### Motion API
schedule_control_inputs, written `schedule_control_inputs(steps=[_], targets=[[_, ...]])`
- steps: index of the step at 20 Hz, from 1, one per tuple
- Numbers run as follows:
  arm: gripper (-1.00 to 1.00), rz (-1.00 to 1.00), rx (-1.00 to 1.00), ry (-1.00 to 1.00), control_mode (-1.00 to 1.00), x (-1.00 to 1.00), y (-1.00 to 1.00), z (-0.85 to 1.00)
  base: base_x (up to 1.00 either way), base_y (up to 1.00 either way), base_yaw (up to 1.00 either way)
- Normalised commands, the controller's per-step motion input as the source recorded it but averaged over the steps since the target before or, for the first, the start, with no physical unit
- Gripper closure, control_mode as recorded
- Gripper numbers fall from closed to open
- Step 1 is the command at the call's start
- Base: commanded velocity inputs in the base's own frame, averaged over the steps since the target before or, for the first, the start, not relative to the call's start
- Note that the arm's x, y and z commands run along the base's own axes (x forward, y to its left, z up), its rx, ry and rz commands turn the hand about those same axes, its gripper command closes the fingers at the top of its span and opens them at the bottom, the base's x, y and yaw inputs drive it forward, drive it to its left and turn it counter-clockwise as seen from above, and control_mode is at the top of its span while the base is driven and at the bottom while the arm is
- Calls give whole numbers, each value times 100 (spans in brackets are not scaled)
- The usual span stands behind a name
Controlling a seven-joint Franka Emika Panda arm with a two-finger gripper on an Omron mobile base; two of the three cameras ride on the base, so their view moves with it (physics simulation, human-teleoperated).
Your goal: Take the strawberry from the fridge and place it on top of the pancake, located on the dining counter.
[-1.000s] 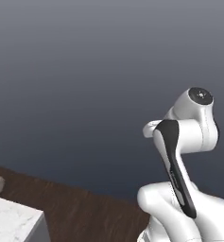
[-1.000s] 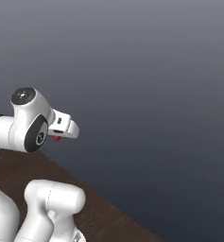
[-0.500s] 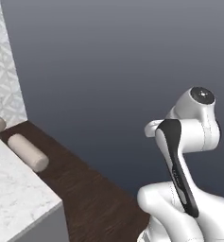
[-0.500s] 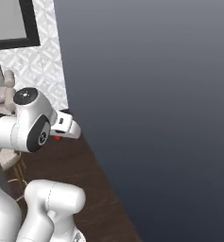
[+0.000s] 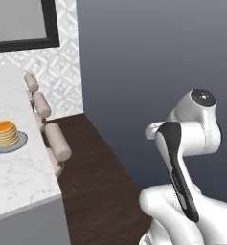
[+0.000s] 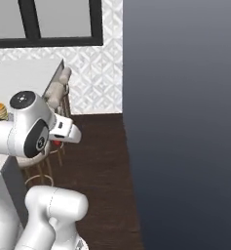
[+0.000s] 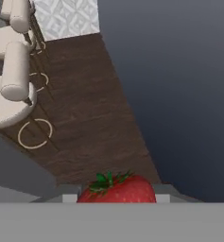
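1. Strawberry first: one bright red rounded strawberry [image 7: 117,189] with a green leafy cap sits right at the bottom of the hand view, pinched between the two-finger gripper [image 7: 116,197], whose jaws are drawn in narrow around it. In the right base view a speck of red [image 6: 55,143] peeks out under the white hand.

2. Arm pose: the white arm with dark joints [image 5: 182,158] is folded up tight over its base, elbow high, the hand tucked in close and carried high, pointing down toward the floor. One arm, one gripper, one berry in it.

3. Below the hand lies dark brown wood-plank floor [image 7: 90,118], running away between the stools and a plain dark grey wall [image 5: 158,62].

4. Stools next: three padded beige stools [image 5: 57,141] with rolled backrests stand in a row along the counter's edge in the left base view; the hand view catches the same row from above, brass foot rings showing beneath them.

5. One large white marble-patterned dining counter [image 5: 19,177] on a grey base stands to the left, well apart from the gripper.

6. On it, one short stack of round golden-orange pancakes [image 5: 4,132] rests on one round grey plate [image 5: 20,141]. Top of the stack is bare.

7. Farthest back: a white geometric-tiled wall [image 5: 62,72] with a black-framed window [image 6: 58,22].
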Motion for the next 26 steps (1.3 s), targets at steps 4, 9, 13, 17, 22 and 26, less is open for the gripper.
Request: schedule_control_inputs(steps=[4, 9, 13, 17, 22, 26], targets=[[100, 0, 0, 0, 100, 0, 0, 0, 79, -50, 68], [100, 0, 0, 0, 100, 0, 0, 0, 68, -32, 70], [100, 0, 0, 0, 100, 0, 0, 0, 70, -59, 75], [100, 0, 0, 0, 100, 0, 0, 0, 57, -62, 78], [100, 0, 0, 0, 100, 0, 0, 0, 30, -70, 79], [100, 0, 0, 0, 100, 0, 0, 0, 9, -71, 80]])
